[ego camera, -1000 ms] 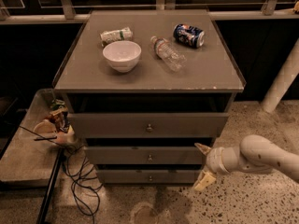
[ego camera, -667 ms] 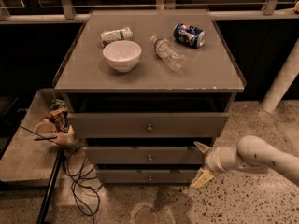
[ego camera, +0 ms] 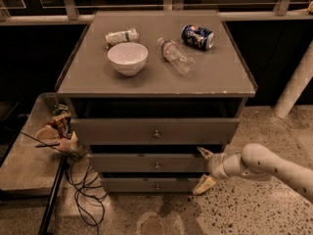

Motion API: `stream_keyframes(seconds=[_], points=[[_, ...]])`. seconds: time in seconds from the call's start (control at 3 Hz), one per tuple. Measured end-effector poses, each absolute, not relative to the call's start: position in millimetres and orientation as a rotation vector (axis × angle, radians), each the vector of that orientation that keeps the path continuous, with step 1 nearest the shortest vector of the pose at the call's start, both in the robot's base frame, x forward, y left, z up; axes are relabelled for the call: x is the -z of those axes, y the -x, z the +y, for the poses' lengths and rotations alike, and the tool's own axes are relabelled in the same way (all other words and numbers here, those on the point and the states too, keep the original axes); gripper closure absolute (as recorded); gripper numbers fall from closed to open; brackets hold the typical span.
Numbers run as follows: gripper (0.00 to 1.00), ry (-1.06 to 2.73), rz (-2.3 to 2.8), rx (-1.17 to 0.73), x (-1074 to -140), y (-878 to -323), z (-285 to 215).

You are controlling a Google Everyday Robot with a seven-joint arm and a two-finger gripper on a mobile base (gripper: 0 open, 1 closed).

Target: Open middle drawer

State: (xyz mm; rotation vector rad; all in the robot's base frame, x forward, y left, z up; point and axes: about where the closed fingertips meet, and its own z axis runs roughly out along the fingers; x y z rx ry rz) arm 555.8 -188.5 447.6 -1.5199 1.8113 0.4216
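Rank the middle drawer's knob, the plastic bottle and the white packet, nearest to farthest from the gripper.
Gripper, low at the cabinet's front right, jaws open.
1. Middle drawer's knob, just left of it.
2. Plastic bottle, on top, centre-right.
3. White packet, top back left.

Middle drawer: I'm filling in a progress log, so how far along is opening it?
Done: nothing yet. The middle drawer looks shut, with no sign of its box pulled out. In hand: the claw is open by the right end of the drawer front, about level with it and well off the knob. Left: reach the knob, grip it, and pull the drawer out.
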Motion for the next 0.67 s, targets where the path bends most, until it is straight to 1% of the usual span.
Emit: stream_keyframes(seconds=[0.33,0.67], points=[[0.0,1.517,1.786,-0.429,-432,-565,-186],[0.0,1.527,1.733,-0.417,-410,-586,-188]])
